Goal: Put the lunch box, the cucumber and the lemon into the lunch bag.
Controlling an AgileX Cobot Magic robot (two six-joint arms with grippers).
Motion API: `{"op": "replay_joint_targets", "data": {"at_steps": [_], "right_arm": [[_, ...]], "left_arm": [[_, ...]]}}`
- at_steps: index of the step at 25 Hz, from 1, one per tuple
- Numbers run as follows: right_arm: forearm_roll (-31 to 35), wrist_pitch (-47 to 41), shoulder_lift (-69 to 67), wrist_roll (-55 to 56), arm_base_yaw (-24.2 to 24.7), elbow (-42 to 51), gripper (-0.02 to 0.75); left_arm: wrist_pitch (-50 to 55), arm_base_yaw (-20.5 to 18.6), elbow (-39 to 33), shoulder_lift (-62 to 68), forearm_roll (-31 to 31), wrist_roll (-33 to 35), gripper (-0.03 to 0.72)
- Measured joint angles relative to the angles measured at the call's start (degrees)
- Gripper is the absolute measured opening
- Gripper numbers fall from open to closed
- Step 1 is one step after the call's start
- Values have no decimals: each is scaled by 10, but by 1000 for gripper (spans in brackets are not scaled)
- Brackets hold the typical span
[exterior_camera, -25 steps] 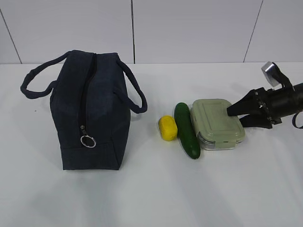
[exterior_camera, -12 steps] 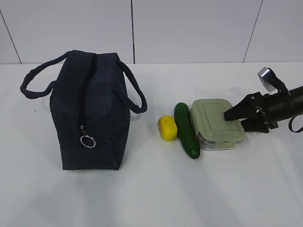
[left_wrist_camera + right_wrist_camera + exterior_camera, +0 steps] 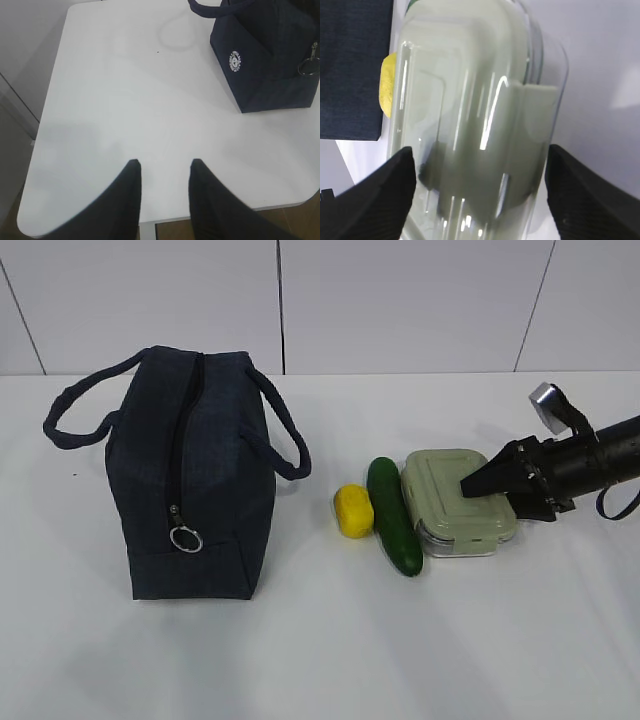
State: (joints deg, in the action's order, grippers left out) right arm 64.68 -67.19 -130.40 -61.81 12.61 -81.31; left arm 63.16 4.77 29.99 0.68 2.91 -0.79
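The lunch box (image 3: 445,495), clear with a sage-green lid, lies right of centre on the white table. The dark green cucumber (image 3: 392,515) lies against its left side, and the yellow lemon (image 3: 354,510) sits left of that. The navy lunch bag (image 3: 190,480) stands upright at the left, its silver ring pull (image 3: 186,538) hanging low on the near end. My right gripper (image 3: 482,492) is open, reaching in low from the right, one finger on each side of the lunch box's (image 3: 470,110) right end. My left gripper (image 3: 165,162) is open and empty over the table edge, well away from the bag (image 3: 270,60).
Bare white table (image 3: 320,640) lies in front of the objects. The bag's two loop handles (image 3: 285,445) droop outward on either side. A white panelled wall stands behind. The table's near-left edge (image 3: 150,222) shows in the left wrist view.
My right gripper has moved left and slightly down, so its fingers now straddle the lunch box's right end. The objects and the left gripper have not moved.
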Motion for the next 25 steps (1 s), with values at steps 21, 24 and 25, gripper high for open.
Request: {"op": "replay_joint_targets", "data": {"at_steps": [21, 24, 25], "right_arm": [[16, -12, -20, 0, -1, -5, 594], [18, -17, -27, 2, -1, -13, 594], [18, -17, -28, 3, -1, -14, 594]], "left_arm": [[0, 0, 0, 0, 0, 0, 235], [0, 0, 0, 0, 0, 0, 235], [0, 0, 0, 0, 0, 0, 235]]}}
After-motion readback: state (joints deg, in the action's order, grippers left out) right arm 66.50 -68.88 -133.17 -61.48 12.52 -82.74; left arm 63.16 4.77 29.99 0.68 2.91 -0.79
